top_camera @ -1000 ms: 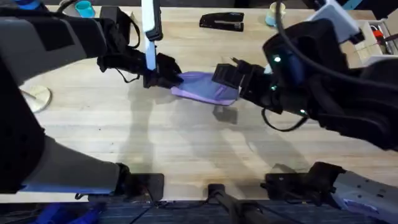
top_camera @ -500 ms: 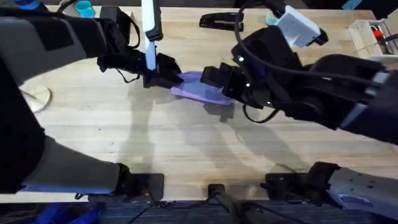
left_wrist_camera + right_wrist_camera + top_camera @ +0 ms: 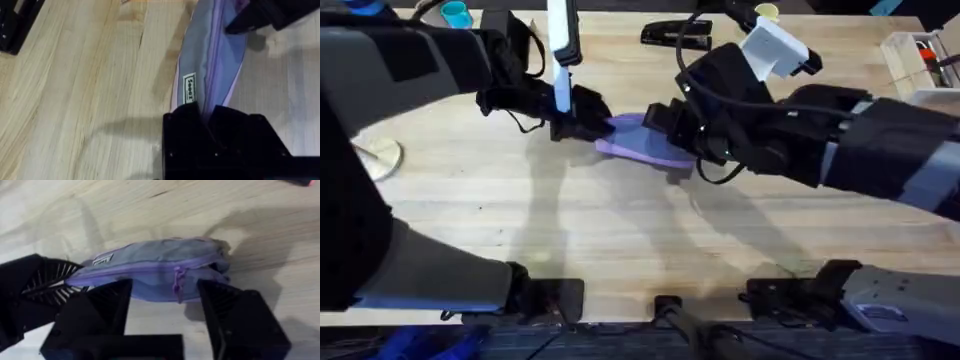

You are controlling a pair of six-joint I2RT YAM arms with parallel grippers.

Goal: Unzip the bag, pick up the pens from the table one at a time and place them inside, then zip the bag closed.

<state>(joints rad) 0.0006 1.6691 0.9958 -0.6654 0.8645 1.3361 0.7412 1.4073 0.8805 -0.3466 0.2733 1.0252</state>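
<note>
The lavender and grey-blue bag is held up above the table, its zipper partly open at the right end. My left gripper is shut on the bag's left end. My right gripper hovers open over the bag's other end. Its two black fingers stand on either side of the purple zipper pull, not touching it. The left gripper's ribbed fingers show at the bag's far end. The pens are out of view.
A black stapler lies at the back of the table. A teal cup stands at the back left, a round disc at the left edge, and a box of items at the back right.
My right arm has swung left and forward, bringing its open gripper over the bag's right end. The left gripper and the bag have stayed put.
</note>
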